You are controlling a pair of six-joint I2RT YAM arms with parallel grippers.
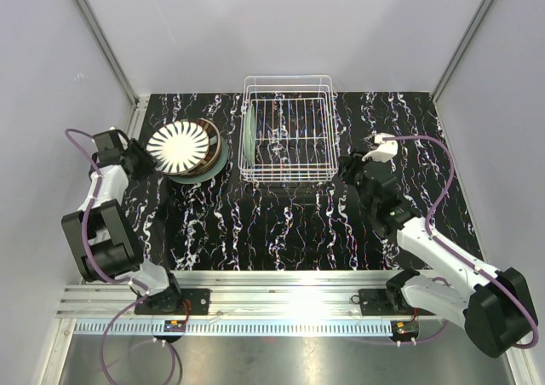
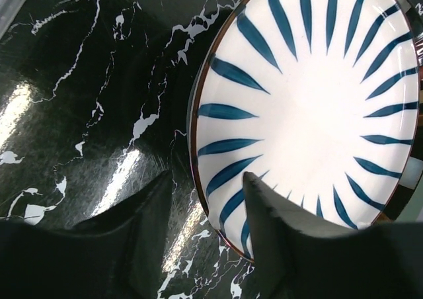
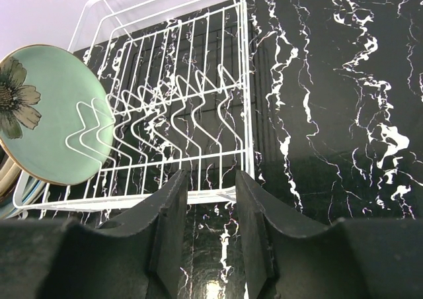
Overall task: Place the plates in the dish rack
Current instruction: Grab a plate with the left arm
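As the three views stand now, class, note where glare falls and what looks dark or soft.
Top view: strong glare on the metal rail at the near edge. Left wrist view: bright streaks on the table; the fingers dark and soft, the plate sharp. Right wrist view: fingers dark, rack crisp.

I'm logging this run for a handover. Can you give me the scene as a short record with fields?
stack: plate stack lying flat at the left of the table, striped plate on top
rack: dish rack at mid-table, green plate standing at its left end, other slots bare
left gripper: fingers either side of the striped plate's rim, grip unclear
right gripper: partly closed, empty, right of the dish rack
progress: one plate loaded, stack not yet
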